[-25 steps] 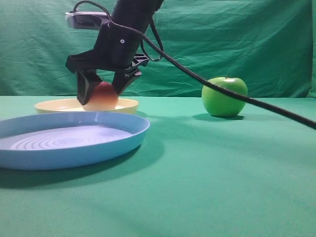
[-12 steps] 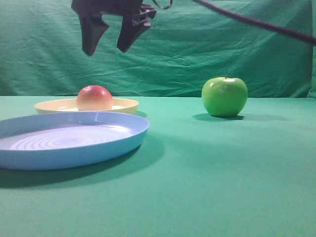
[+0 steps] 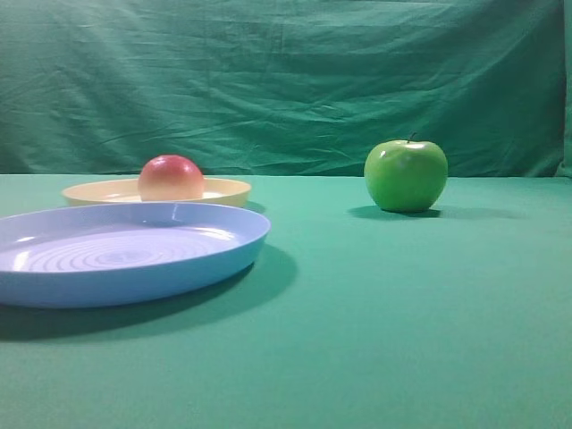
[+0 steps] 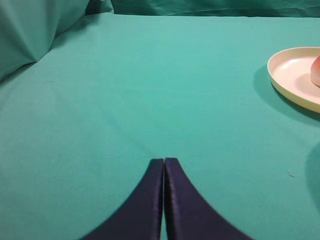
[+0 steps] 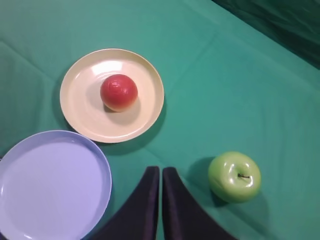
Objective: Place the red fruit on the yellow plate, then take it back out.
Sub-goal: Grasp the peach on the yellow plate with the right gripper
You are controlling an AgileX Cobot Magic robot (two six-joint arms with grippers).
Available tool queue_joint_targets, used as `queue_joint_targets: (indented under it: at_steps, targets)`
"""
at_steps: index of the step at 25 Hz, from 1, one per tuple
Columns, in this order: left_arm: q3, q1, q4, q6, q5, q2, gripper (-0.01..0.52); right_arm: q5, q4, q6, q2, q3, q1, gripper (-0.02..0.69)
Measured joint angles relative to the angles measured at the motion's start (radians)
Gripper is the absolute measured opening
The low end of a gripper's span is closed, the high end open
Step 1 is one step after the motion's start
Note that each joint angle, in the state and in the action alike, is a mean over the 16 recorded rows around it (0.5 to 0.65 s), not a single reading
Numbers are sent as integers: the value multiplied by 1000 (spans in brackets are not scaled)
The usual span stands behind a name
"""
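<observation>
The red fruit (image 5: 119,93) is smooth and round, deep red on top fading to yellow-peach near its base. It sits upright in the yellow plate (image 5: 85,117), a little off the plate's middle, with nothing gripping it. The plate is shallow, round and cream-yellow with a low rim, lying flat on the green cloth toward its far left side.
</observation>
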Motion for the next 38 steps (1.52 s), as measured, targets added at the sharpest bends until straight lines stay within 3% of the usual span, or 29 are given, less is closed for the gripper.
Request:
queue_joint_targets:
  at_steps: [13,23,29,38]
  targets:
    - [0,0,0,0,0,0,0,-124,-16,94,-517,515,0,0]
    - [0,0,0,0,0,0,0,-197,-123,266,-905,866,-28,0]
    - [0,0,0,0,0,0,0,-296,-193,354,-1126,1068,-147,0]
    - [0,0,0,1,0,0,0,-552,-222,389,-1375,1382,-434,0]
